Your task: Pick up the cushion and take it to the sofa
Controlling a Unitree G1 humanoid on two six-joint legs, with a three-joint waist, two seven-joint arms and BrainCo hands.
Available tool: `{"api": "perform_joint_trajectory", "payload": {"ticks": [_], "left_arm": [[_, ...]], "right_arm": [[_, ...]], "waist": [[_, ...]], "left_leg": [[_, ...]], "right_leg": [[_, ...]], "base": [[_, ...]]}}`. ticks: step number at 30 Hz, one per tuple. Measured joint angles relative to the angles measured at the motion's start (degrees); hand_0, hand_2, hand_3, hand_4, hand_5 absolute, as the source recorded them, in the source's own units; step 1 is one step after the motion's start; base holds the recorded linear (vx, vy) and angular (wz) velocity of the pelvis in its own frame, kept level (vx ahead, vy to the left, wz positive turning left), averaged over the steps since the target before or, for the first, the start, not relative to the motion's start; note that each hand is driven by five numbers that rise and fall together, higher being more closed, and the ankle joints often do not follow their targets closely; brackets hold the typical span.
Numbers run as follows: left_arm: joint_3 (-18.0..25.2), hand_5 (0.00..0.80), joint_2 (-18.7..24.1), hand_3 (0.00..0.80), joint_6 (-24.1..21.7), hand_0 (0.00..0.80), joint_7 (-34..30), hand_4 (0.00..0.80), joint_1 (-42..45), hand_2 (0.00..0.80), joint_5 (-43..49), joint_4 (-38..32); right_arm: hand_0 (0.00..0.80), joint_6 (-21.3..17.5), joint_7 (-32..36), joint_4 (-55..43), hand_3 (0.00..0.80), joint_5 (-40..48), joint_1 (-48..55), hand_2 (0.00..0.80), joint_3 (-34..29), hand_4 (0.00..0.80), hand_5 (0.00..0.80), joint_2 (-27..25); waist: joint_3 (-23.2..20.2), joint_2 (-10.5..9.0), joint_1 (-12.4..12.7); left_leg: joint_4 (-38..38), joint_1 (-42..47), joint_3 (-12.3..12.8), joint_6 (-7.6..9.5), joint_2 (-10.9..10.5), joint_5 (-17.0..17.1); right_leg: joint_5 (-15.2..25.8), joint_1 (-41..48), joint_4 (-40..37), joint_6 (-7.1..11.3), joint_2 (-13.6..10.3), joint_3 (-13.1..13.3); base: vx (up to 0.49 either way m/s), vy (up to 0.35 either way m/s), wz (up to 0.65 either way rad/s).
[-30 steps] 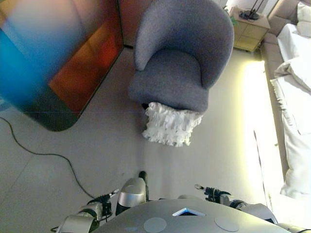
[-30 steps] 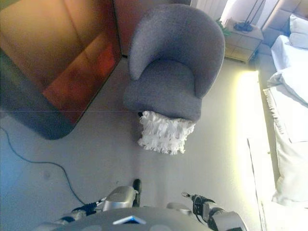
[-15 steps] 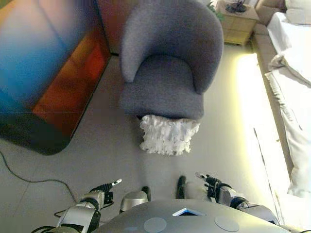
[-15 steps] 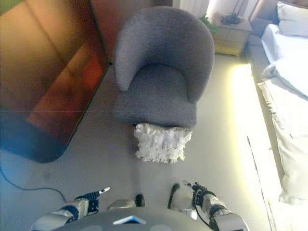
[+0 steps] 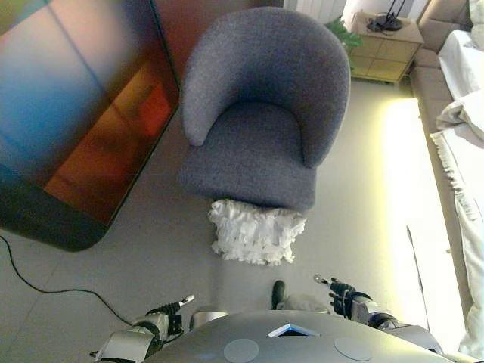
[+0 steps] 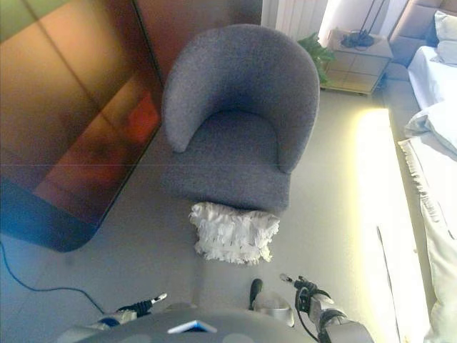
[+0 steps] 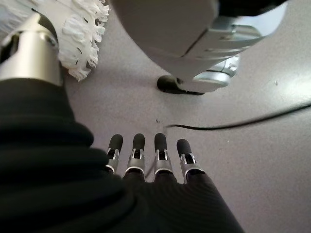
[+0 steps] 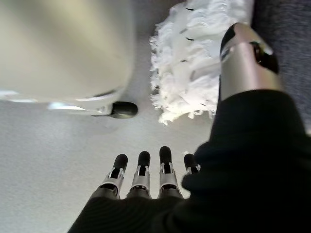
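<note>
A white ruffled cushion [image 5: 255,232] lies on the floor, leaning against the front of a grey armchair [image 5: 265,113]. It also shows in the left wrist view [image 7: 82,29] and the right wrist view [image 8: 194,63]. My left hand [image 5: 170,311] hangs low at my left side, open and empty, with its fingers [image 7: 138,150] relaxed over the floor. My right hand [image 5: 344,293] hangs low at my right side, open and empty, with its fingers [image 8: 143,167] relaxed. Both hands are short of the cushion and apart from it.
A glossy dark red panel [image 5: 76,113] stands at the left. A black cable [image 5: 45,287] runs over the floor at the lower left. A wooden side table [image 5: 386,53] and a plant [image 5: 344,34] stand behind the armchair. White bedding [image 5: 465,128] lies along the right edge.
The whole picture has shifted, so the camera has moved. The cushion stays against the armchair. Both hands stay low at my sides and hold nothing.
</note>
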Motion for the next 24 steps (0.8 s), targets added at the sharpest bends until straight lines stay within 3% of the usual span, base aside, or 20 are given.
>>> {"api": "perform_joint_trajectory", "payload": {"ticks": [2, 5, 6, 10, 14, 17, 20, 22, 24], "left_arm": [[0.0, 0.0, 0.1, 0.0, -0.6, 0.0, -0.1, 0.0, 0.0, 0.0, 0.0, 0.1], [-0.1, 0.0, -0.2, 0.0, -1.3, 0.0, 0.7, 0.0, -0.9, 0.0, -0.3, -0.5], [0.0, 0.0, 0.1, 0.0, -1.4, 0.0, 1.1, 0.0, -1.2, 0.0, -0.4, -1.0], [-0.1, 0.0, 0.1, 0.0, -1.6, 0.0, 2.2, 0.0, -1.7, 0.0, -0.7, -1.9], [-0.7, 0.0, -0.2, 0.0, -1.7, 0.0, 1.9, 0.0, -1.7, 0.0, -0.7, -1.4], [-0.7, 0.0, -0.2, 0.0, -1.7, 0.0, 1.7, 0.0, -1.8, 0.0, -0.7, -1.5], [-0.7, 0.0, -0.4, 0.0, -1.4, 0.0, 1.6, 0.0, -1.7, 0.0, -0.7, -1.5], [-0.7, 0.0, -1.6, 0.0, -1.4, 0.0, 1.6, 0.0, -1.8, 0.0, -0.6, -1.8], [-0.9, 0.0, -1.1, 0.0, -1.8, 0.0, 1.6, 0.0, -2.0, 0.0, -0.5, -2.6]], "right_arm": [[0.0, 0.1, 0.5, -0.2, 0.0, -1.1, 0.0, 0.0, 0.1, 0.0, 0.0, 0.0], [0.0, 0.5, 0.9, -0.2, 0.0, -2.2, 0.5, 0.0, 0.4, 0.0, 0.0, -0.2], [0.0, 0.7, 0.8, -0.1, 0.0, -2.1, 0.7, 0.0, 1.1, 0.0, 0.0, -0.2], [0.0, 1.2, 0.9, 0.9, 0.0, -2.0, 1.0, 0.0, 3.0, 0.0, 0.0, -0.1], [0.0, 1.2, 0.3, 2.3, 0.0, -1.7, 0.9, 0.0, 3.4, 0.0, 0.0, -0.2], [0.0, 0.6, -0.2, 1.9, 0.0, -0.9, 0.7, 0.0, 3.3, 0.0, 0.0, -0.3], [0.0, 0.0, -1.4, 1.6, 0.0, -0.9, 0.9, 0.0, 3.3, 0.0, 0.0, -0.4], [0.0, 0.0, -2.4, 1.7, 0.0, -0.7, 2.3, 0.0, 2.5, 0.0, 0.0, -1.6], [0.0, 0.1, -2.5, 1.8, 0.0, -0.7, 3.2, 0.0, 2.1, 0.0, 0.0, -0.9]], "waist": [[-0.2, -1.75, 0.2], [0.3, -2.54, 1.4], [0.8, -3.48, 1.6], [1.2, -3.44, 1.2], [1.7, -2.95, 1.6], [2.2, -2.32, 1.8], [2.1, -1.34, 1.4], [1.5, 1.84, 0.0], [1.3, 1.69, 0.1]], "left_leg": [[10.5, -5.8, 0.2, -1.08, -0.5, 0.6], [23.7, -13.4, 0.3, -2.42, -0.1, 4.1], [25.1, -15.1, 0.8, -1.64, -0.1, 5.0], [7.9, -15.4, 8.2, -0.88, 0.5, 6.0], [-8.0, -15.3, 7.3, -2.33, 0.8, 13.1], [-8.3, -14.2, 6.4, -2.38, 1.4, 13.7], [-5.0, -11.8, 9.8, -2.17, 2.1, 13.5], [-7.2, -8.6, 9.8, -0.99, 2.7, 11.9], [-9.4, -7.6, 11.4, 0.99, 0.9, 10.4]], "right_leg": [[0.0, 0.4, -1.4, 0.01, -0.5, -0.1], [0.4, 1.8, -2.6, -2.21, -0.4, -1.4], [0.7, 2.0, -2.5, -3.17, -0.8, -2.0], [0.2, 1.9, -2.6, -3.71, -1.9, -5.0], [-0.2, 2.4, -2.6, -3.82, -1.0, -5.6], [-0.4, 3.1, -2.5, -3.47, -1.3, -5.2], [-0.8, 3.5, -2.5, -2.66, -2.8, -5.0], [-0.5, 4.0, -2.2, 0.63, -2.3, -5.3], [-1.2, 3.5, -1.6, 2.28, -4.4, -5.0]], "base": [[0.167, -0.247, -0.09], [0.157, -0.095, -0.01], [0.195, 0.021, 0.2], [0.181, 0.1, 0.24], [0.203, 0.145, 0.24], [0.211, 0.184, -0.17], [0.259, 0.203, -0.41], [0.27, 0.192, -0.04], [0.204, 0.12, 0.0]]}}
